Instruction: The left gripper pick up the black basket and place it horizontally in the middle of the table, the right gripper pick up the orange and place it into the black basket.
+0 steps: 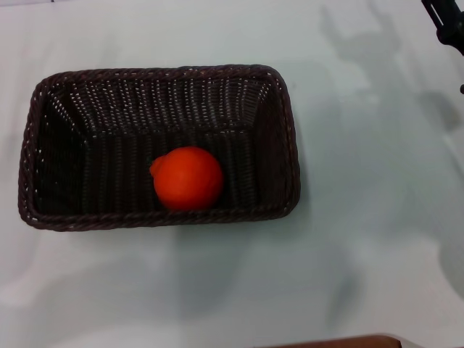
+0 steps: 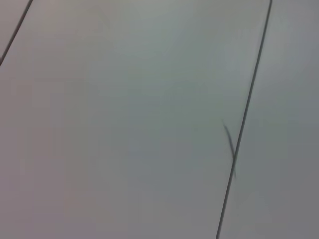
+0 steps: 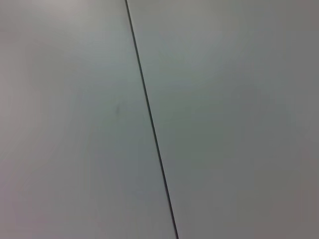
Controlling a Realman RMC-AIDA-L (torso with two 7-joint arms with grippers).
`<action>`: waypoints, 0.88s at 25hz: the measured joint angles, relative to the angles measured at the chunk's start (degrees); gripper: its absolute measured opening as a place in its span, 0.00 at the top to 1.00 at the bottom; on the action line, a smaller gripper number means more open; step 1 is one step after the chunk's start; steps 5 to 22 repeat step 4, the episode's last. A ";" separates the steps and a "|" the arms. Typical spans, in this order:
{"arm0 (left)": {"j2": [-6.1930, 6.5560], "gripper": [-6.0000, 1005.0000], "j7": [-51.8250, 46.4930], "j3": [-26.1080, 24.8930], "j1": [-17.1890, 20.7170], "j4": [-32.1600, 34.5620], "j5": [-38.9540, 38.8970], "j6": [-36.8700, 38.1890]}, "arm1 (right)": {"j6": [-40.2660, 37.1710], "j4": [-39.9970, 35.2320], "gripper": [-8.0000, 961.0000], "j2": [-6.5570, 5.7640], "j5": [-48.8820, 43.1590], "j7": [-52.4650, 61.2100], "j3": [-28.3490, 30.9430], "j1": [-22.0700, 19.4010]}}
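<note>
The black basket (image 1: 43, 156) lies lengthwise across the white table (image 1: 362, 217), left of centre in the head view. The orange (image 1: 188, 178) sits inside it, near the front wall and right of the basket's middle. A black piece of my right gripper (image 1: 447, 22) shows at the far right corner of the head view, well away from the basket; its fingers are cut off by the frame. My left gripper is out of view. Both wrist views show only plain grey panels with thin dark seams.
The rounded end of a brown object shows at the front. Bare white tabletop lies to the right of and in front of the basket.
</note>
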 joint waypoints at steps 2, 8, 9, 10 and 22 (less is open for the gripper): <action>0.00 0.10 0.72 -0.01 0.08 0.20 0.00 0.15 | 0.00 0.35 0.03 0.04 0.00 0.15 0.05 -0.04; 0.00 0.10 3.59 -0.03 0.13 0.24 0.08 0.29 | -0.60 0.64 0.03 0.06 0.00 0.18 0.06 0.01; 0.00 0.10 3.59 -0.03 0.13 0.24 0.08 0.29 | -0.60 0.64 0.03 0.06 0.00 0.18 0.06 0.01; 0.00 0.10 3.59 -0.03 0.13 0.24 0.08 0.29 | -0.60 0.64 0.03 0.06 0.00 0.18 0.06 0.01; 0.00 0.10 3.59 -0.03 0.13 0.24 0.08 0.29 | -0.60 0.64 0.03 0.06 0.00 0.18 0.06 0.01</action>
